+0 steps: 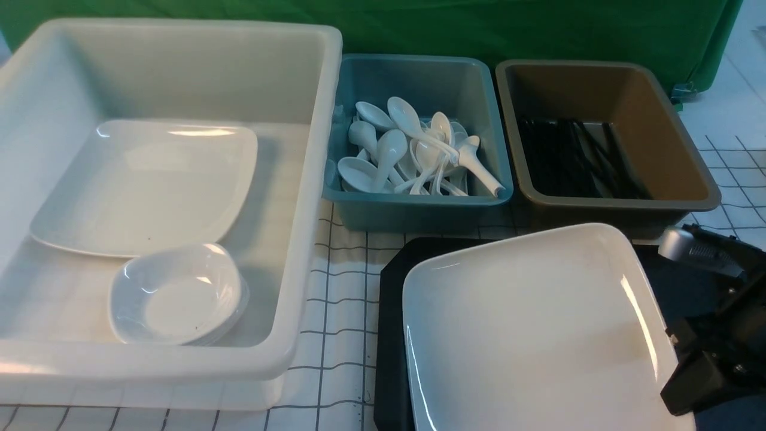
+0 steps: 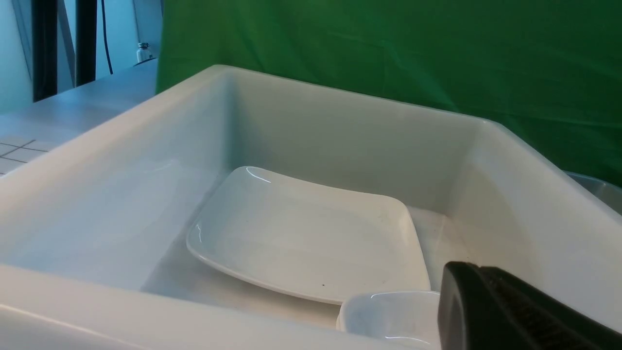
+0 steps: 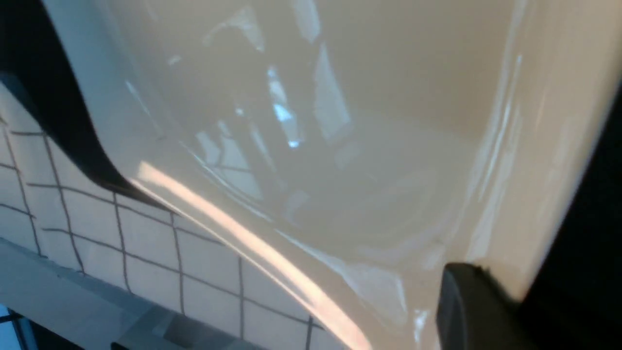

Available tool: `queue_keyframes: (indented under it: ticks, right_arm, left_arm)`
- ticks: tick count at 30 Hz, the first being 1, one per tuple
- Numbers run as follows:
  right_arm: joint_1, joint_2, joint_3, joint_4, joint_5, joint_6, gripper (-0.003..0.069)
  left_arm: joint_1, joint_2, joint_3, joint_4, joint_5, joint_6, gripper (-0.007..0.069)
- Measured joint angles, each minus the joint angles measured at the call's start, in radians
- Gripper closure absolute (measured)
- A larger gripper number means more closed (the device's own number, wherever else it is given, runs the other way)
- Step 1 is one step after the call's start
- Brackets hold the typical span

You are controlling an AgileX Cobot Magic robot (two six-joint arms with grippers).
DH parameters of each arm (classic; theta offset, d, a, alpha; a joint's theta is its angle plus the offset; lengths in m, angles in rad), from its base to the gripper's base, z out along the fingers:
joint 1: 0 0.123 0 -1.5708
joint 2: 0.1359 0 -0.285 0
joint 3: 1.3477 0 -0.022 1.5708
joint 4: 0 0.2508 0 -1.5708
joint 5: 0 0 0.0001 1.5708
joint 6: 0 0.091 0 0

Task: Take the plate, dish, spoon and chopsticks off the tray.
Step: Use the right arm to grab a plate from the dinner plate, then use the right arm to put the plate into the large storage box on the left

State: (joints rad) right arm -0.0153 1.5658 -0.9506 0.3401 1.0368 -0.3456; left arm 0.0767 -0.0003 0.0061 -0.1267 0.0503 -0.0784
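The right fingers [image 1: 679,353] clamp the plate's [image 1: 532,329] rim to lift it off the tray [image 1: 392,299]; left fingers are shut and empty.

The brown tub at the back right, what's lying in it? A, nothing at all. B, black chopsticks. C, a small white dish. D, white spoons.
B: the front view shows a pile of thin black chopsticks on the floor of the brown tub, while the white spoons sit in the blue tub next to it.
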Motion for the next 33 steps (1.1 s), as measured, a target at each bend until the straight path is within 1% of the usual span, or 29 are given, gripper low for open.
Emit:
queue_keyframes:
  ticks: [7, 12, 26, 30, 33]
  right_arm:
    - [0.000, -0.210, 0.000, -0.066, 0.040, 0.051, 0.0583]
    - [0.000, -0.334, 0.000, -0.089, 0.074, 0.067, 0.0583]
    - [0.000, -0.455, -0.003, -0.108, 0.089, 0.076, 0.0583]
    - [0.000, -0.494, -0.035, -0.114, 0.090, 0.080, 0.0583]
    - [0.000, -0.530, -0.103, -0.113, 0.093, 0.100, 0.0583]
  left_arm:
    - [0.000, 0.000, 0.000, 0.000, 0.000, 0.000, 0.0620]
    - [0.000, 0.000, 0.000, 0.000, 0.000, 0.000, 0.0620]
    - [0.000, 0.000, 0.000, 0.000, 0.000, 0.000, 0.0620]
    - [0.000, 0.000, 0.000, 0.000, 0.000, 0.000, 0.0620]
    - [0.000, 0.000, 0.000, 0.000, 0.000, 0.000, 0.0620]
